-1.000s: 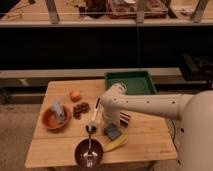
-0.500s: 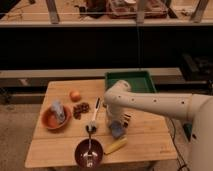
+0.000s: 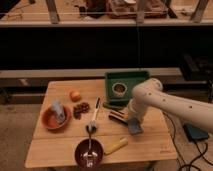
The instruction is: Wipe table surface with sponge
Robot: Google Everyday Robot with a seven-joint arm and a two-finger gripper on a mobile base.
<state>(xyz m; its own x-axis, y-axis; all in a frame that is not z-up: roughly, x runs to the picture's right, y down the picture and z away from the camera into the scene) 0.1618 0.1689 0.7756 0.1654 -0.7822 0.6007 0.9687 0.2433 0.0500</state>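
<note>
The white arm (image 3: 167,101) is seen reaching in from the right and bending down over the right half of the pale wooden surface (image 3: 152,144). The tool (image 3: 132,120) is seen at the end of the arm. Its fingers are drawn together, but they are partly hidden by the wrist, and whether anything is clamped between them cannot be told. The tool is found in front of the green tray (image 3: 127,75) and near the right edge; whether it is held clear of the wood cannot be told.

A tape roll (image 3: 120,89) is held in the tray. A dark flat object (image 3: 118,116) is placed just left of the tool. A long-handled utensil (image 3: 94,114) is laid near the middle of the surface, with a dark cluster (image 3: 81,108) beside it and an orange (image 3: 75,95) farther back. At the left, a reddish bowl (image 3: 46,120) is filled with a pale blue-grey lump (image 3: 58,112). At the front edge, a dark bowl (image 3: 79,151) is seen with a spoon (image 3: 89,149) in it, and a yellow elongated item (image 3: 116,145) is laid just to its right.
</note>
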